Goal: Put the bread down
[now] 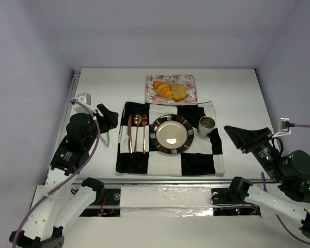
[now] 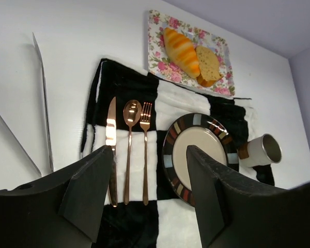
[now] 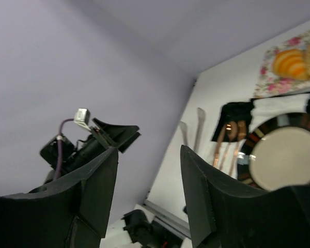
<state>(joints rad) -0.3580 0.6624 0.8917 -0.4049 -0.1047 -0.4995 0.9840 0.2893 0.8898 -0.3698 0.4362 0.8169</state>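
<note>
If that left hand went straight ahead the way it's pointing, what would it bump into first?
The left hand would likely meet the checked cloth by the copper knife and spoon first; depth is unclear.

You see the golden-orange ridged croissant (image 1: 163, 89) lying flat on the floral tray (image 1: 192, 81) at the far side of the counter (image 1: 237, 93). The brown-crusted, yellowish bread slice (image 1: 179, 92) lies touching its right side.
</note>
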